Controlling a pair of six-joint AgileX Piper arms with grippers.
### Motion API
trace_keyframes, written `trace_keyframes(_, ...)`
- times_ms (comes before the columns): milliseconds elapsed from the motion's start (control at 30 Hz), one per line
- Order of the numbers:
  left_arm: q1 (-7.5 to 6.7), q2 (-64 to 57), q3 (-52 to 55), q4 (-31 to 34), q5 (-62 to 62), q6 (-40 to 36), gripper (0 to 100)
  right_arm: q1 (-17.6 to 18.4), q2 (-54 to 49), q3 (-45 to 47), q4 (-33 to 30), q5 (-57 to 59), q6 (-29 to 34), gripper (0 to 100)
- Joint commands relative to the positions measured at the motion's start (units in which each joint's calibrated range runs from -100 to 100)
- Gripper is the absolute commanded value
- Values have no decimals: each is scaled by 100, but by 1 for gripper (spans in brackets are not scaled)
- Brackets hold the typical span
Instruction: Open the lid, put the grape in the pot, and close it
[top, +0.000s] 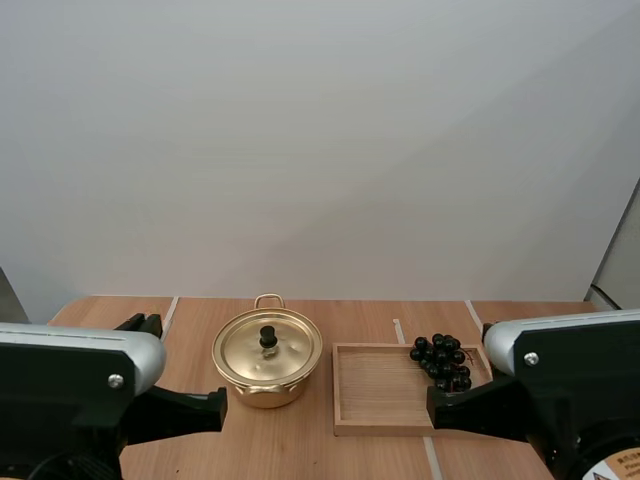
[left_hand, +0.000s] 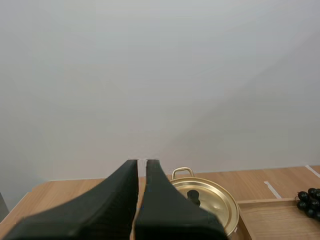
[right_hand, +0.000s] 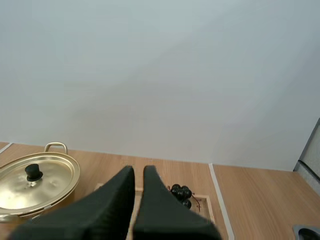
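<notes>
Nothing is done yet: the lid (top: 267, 347) is on the pot (top: 262, 388), and the grapes (top: 441, 360) lie in the 2 o'clock corner of the tray (top: 375, 395), at the pot's 3 o'clock. The left claw (left_hand: 142, 163) and right claw (right_hand: 138, 170) are slightly open, empty.

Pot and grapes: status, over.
Slightly open, empty: left gripper, right gripper. Closed: lid on pot; grapes on tray beside it. Nothing blocking lid.

Gold pot (top: 262, 393), black-knobbed gold lid (top: 288, 352), black grapes (top: 441, 359), pale wooden tray (top: 378, 392).
</notes>
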Motion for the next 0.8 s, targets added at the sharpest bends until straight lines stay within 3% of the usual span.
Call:
trace_keyframes(0, -16, 0, -26, 46, 214, 13, 50, -32, 0, -45, -32, 93, 39, 70)
trace_keyframes(33, -8, 0, -26, 46, 288, 13, 64, -32, 0, -45, -32, 93, 39, 91)
trace_keyframes(67, 10, 0, -26, 46, 376, 37, 78, -32, 0, -45, -32, 117, 39, 100)
trace_keyframes(100, 37, 0, -26, 46, 468, 125, 92, -32, 0, -45, -32, 173, 39, 100)
trace_keyframes(133, 46, 7, -26, 46, 519, 228, 100, -32, 0, -45, -32, 215, 25, 100)
trace_keyframes(267, 46, 417, -26, 2, 638, 604, 100, -32, 0, -45, -29, 116, 25, 100)
trace_keyframes(367, 46, 1095, -119, -374, 620, 1238, 100, -32, 207, -45, -31, 293, 25, 100)
trace_keyframes(600, 46, 3006, -658, -2157, 620, 3325, 100, -32, 1490, -45, -50, 604, 39, 100)
trace_keyframes(767, 39, 4551, -1206, -2753, 633, 4156, 100, -32, 2175, -45, -50, 604, 39, 100)
